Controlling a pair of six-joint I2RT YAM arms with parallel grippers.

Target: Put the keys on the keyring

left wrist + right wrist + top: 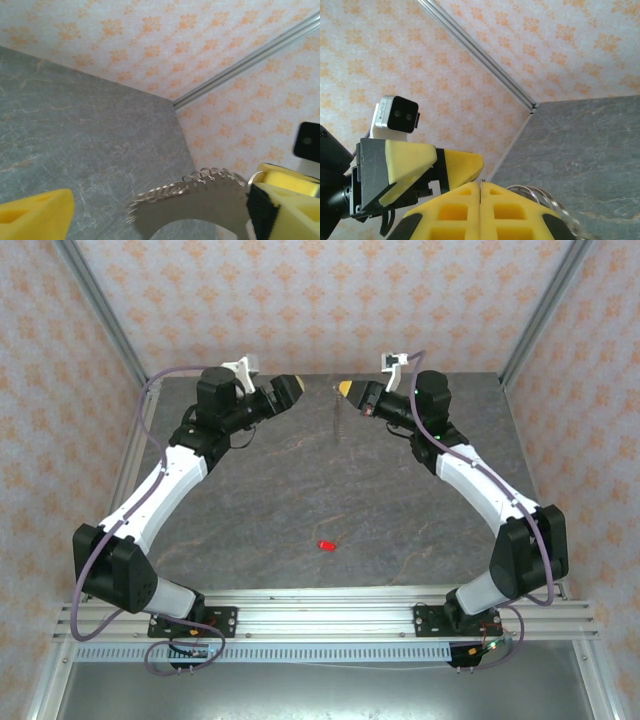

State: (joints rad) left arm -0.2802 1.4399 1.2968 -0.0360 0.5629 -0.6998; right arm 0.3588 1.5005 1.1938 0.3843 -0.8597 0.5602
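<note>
Keyring [200, 200] hangs pinched between right fingers [450, 215].

So the table is a dark grey slab with a marbled, stone-look top [280, 480], with pale veins running all through it. Lying flat on it is a tiny bright red piece [327, 545], toward the near edge and roughly midway between the left and right sides, with bare surface all around it. A silver aluminium rail [330, 615] runs along the table's near edge.
</note>
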